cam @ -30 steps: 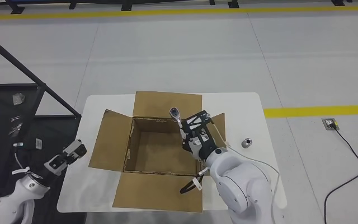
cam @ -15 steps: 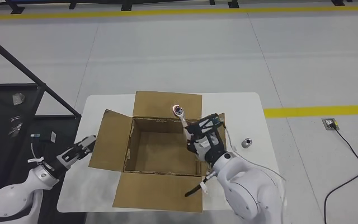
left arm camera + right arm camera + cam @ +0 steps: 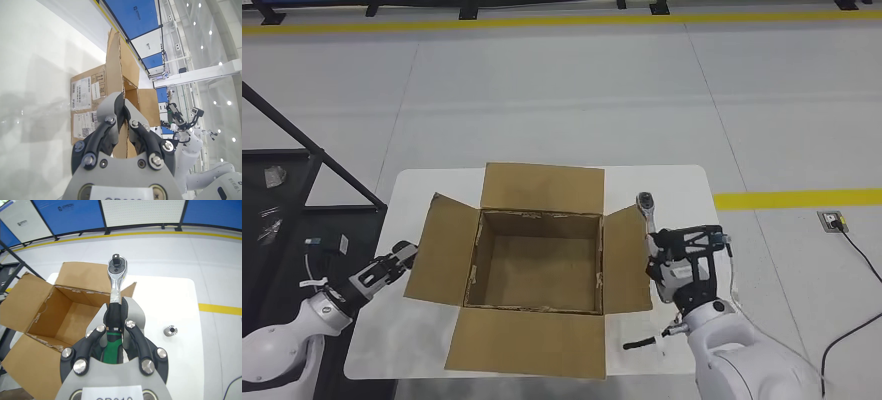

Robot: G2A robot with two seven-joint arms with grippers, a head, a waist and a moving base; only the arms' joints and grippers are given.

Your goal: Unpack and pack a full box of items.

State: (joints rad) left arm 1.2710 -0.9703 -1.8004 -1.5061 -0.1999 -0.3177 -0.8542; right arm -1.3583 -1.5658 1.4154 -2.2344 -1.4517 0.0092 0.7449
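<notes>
White table [image 3: 682,190]: right jaws clenched on ratchet [image 3: 115,283] handle, head toward far edge, beside box [image 3: 542,185]; left jaws pinching flap [image 3: 113,66]

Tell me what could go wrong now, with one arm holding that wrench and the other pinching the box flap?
The right gripper holds the ratchet wrench by its handle, the metal head far out; it might twist or slip. Setting it down, the arm could knock the socket standing loose on the table. The left gripper clamps a box flap; a pull might tear it or drag the box.
</notes>
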